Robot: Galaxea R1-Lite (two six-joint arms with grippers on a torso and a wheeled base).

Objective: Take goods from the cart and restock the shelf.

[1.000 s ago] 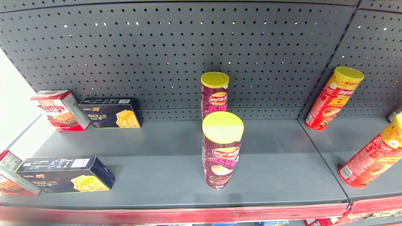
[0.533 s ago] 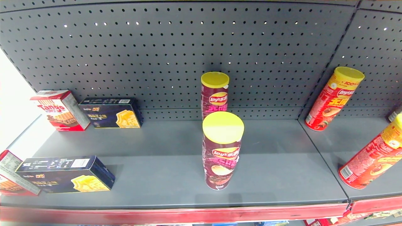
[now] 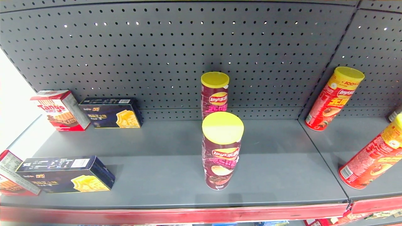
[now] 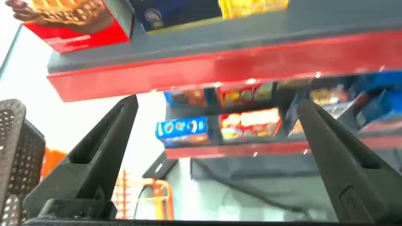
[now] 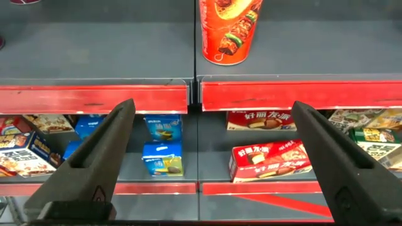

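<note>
Black fingers frame both wrist feeds. My left gripper (image 4: 217, 160) is spread wide with nothing between its fingers, and my right gripper (image 5: 213, 163) is just as wide and just as empty. Both are short of the red edge strip (image 3: 176, 215) and touch no goods.

On the head feed the grey shelf (image 3: 276, 169) sits right in front of me. Nearest the edge, a purple can (image 3: 221, 157) stands upright mid-shelf under its yellow lid. Off to the left, a dark blue box (image 3: 66, 174) lies beside a red box (image 3: 12, 175) at the frame's edge. Further back, a second purple can (image 3: 214, 94) stands directly behind the first, against the pegboard (image 3: 157, 53). Another blue box (image 3: 111, 113) and a red wafer box (image 3: 59, 110) sit in the back left corner. In the bay to the right, two red cans (image 3: 333, 100) stand one behind the other.
</note>
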